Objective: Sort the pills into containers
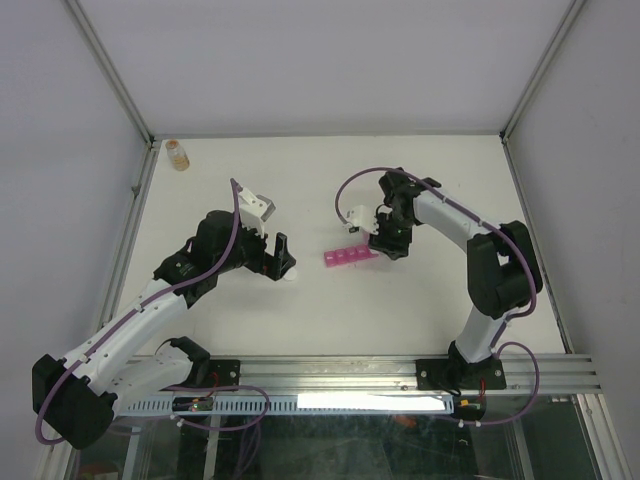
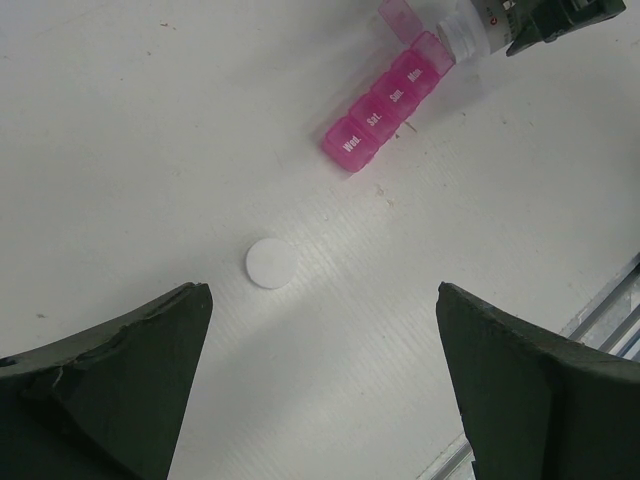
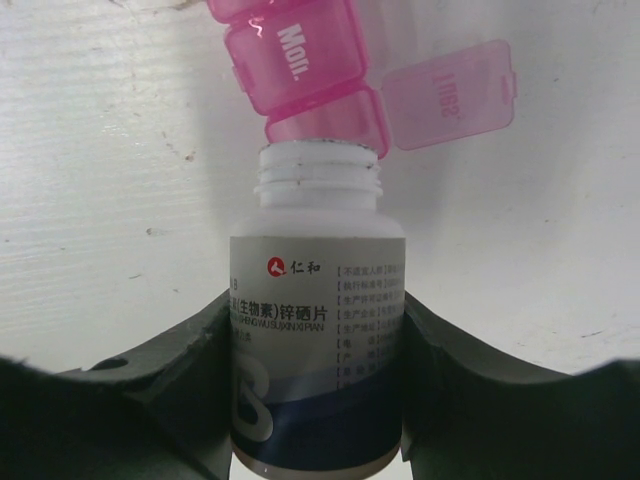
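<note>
white cap [image 2: 271, 263] before left claw [image 2: 320, 297], bottle [image 3: 318, 300] blocking organiser [image 2: 385, 110] end

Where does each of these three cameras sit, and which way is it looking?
Top external: above and behind, looking down on the table; left arm and right arm show, pink organiser between them.
Left wrist: on the left arm, looking down past the open left gripper at a white cap.
Right wrist: on the right arm, looking along the white bottle clamped in the right gripper.
Shared: all three show the pink organiser.
</note>
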You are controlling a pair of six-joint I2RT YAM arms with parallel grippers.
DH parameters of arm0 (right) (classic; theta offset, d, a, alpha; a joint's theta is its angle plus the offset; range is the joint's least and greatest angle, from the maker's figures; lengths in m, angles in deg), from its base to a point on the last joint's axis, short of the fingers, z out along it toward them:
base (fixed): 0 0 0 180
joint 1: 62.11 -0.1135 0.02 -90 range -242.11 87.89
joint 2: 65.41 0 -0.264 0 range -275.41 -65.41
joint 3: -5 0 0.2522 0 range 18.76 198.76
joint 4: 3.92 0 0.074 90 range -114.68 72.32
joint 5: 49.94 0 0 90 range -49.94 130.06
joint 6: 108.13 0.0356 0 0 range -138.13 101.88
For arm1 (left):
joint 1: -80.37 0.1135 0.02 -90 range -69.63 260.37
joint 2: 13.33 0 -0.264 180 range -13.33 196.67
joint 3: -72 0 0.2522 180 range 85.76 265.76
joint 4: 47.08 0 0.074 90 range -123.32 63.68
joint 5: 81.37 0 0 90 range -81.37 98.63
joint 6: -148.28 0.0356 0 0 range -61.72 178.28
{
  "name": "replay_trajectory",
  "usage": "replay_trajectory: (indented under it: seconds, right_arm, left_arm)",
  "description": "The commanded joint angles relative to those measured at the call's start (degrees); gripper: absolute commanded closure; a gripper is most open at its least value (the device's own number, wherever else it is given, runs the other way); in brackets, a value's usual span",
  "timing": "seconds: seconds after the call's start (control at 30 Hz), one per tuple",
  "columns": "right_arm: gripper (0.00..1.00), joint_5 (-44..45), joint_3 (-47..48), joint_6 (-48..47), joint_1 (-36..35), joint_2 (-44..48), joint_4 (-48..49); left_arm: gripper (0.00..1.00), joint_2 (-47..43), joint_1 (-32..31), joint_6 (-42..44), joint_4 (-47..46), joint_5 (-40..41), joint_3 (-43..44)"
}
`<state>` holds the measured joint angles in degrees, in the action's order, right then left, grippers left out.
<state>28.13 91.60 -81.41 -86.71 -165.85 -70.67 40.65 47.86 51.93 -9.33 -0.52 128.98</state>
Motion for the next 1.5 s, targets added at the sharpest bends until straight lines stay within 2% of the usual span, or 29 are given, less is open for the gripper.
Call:
replay_trajectory:
  seconds: [0.0, 0.07, 0.13, 0.17, 0.2, 0.23, 0.27, 0.3, 0.37, 0.43, 0.5, 0.6, 0.67, 0.73, 0.77, 0.83, 0.9, 0.93, 0.97, 1.0, 1.07, 1.13, 1.2, 1.33, 1.4, 1.43, 1.47]
  right_arm:
    - [1.0, 3.52, -1.29, 0.45, -0.25, 2.28, 3.96]
    - [1.0, -2.64, 3.06, 0.75, 0.27, 0.58, -2.48]
    - [1.0, 3.63, -1.52, 0.86, -0.29, 2.31, 5.58]
    - [1.0, 3.17, 0.52, 1.1, -0.22, 1.09, 2.66]
    - [1.0, -1.4, 3.29, 1.25, -0.06, 0.19, -2.42]
    - [1.0, -2.42, 2.24, 0.86, -0.16, 1.1, -1.44]
    - [1.0, 1.21, -1.25, 0.87, -0.37, 2.47, 4.34]
    - [1.0, 4.12, -1.37, 0.62, -0.32, 2.03, 5.82]
    - [1.0, -2.29, 3.45, 1.22, 0.01, -0.03, -2.84]
    - [1.0, 3.98, -1.89, 0.86, -0.94, 2.65, 5.91]
    - [1.0, -1.27, 2.58, 1.28, -0.07, 0.44, -0.64]
    - [1.0, 4.06, -1.62, 0.86, -0.65, 2.59, 5.02]
    - [1.0, -2.69, 3.36, 1.39, -0.04, 1.17, -2.42]
    - [1.0, 2.6, -0.87, 1.07, -0.24, 2.87, 4.81]
    - [1.0, 3.43, 0.27, 1.56, -0.15, 1.72, 3.94]
    - [1.0, -2.63, 4.04, 1.38, 0.38, 0.92, -2.48]
    - [1.0, 3.82, -0.99, 1.11, -0.36, 2.81, 5.73]
    - [1.0, 5.24, 0.23, 1.45, -0.55, 1.6, 4.37]
    - [1.0, -0.37, 3.61, 1.78, -0.09, 0.49, -0.62]
    - [1.0, -1.52, 4.21, 1.73, -0.42, 0.96, -1.93]
    - [1.0, 3.71, -0.45, 1.2, -0.99, 2.78, 4.66]
    - [1.0, -0.33, 3.53, 1.5, -0.16, 0.3, -1.55]
    - [1.0, 3.15, -0.11, 1.44, -0.81, 1.99, 3.37]
    - [1.0, -3.52, 3.09, 0.8, -0.18, 1.6, -2.75]
    - [1.0, 2.71, 0.33, 1.26, -0.29, 2.05, 2.78]
    - [1.0, 3.84, 0.92, 1.4, -0.24, 1.05, 2.35]
    - [1.0, 0.34, 3.22, 1.44, 0.08, 0.49, -1.41]
  left_arm:
    - [0.01, -0.52, 0.78, 1.91, -2.82, -1.43, 0.02]
    - [0.01, -0.79, 0.78, 1.79, -2.97, -1.49, -0.3]
    - [0.01, -0.57, 0.85, 1.86, -2.88, -1.54, -0.03]
    - [0.01, -0.61, 0.91, 1.87, -2.91, -1.66, -0.04]
    - [0.01, -0.74, 0.88, 1.8, -2.96, -1.64, -0.2]
    - [0.01, -0.73, 0.87, 1.78, -3.0, -1.59, -0.26]
    - [0.01, -0.55, 0.87, 1.9, -2.94, -1.58, -0.19]
    - [0.01, -0.53, 0.89, 1.87, -2.9, -1.75, -0.01]
    - [0.01, -0.79, 0.87, 1.85, -2.97, -1.82, -0.35]
    - [0.01, -0.57, 0.92, 1.94, -2.92, -1.75, -0.04]
    - [0.01, -0.78, 0.96, 1.87, -2.96, -1.93, -0.23]
    - [0.01, -0.62, 0.96, 1.95, -2.95, -2.03, -0.08]
    - [0.01, -0.72, 0.96, 1.88, -2.98, -2.11, -0.24]
    - [0.01, -0.55, 0.96, 1.95, -2.98, -2.08, -0.09]
    - [0.01, -0.61, 0.96, 1.95, -2.94, -2.14, -0.07]
    - [0.01, -0.66, 0.97, 1.87, -2.97, -2.2, -0.26]
    - [0.01, -0.45, 1.04, 1.95, -2.99, -2.25, -0.04]
    - [0.01, -0.59, 1.05, 1.95, -2.94, -2.3, -0.15]
    - [0.01, -0.7, 1.05, 1.87, -2.98, -2.28, -0.33]
    - [0.01, -0.6, 1.05, 1.87, -2.98, -2.26, -0.31]
    - [0.01, -0.37, 1.13, 1.95, -2.93, -2.36, 0.0]
    - [0.01, -0.61, 1.14, 1.88, -3.02, -2.54, -0.22]
    - [0.01, -0.47, 1.14, 1.93, -3.0, -2.46, -0.13]
    - [0.01, -0.47, 1.14, 1.91, -2.99, -2.55, -0.16]
    - [0.01, -0.45, 1.14, 1.95, -2.95, -2.73, -0.14]
    - [0.01, -0.52, 1.16, 1.9, -2.98, -2.69, -0.14]
    - [0.01, -0.54, 1.18, 1.9, -2.99, -2.66, -0.17]
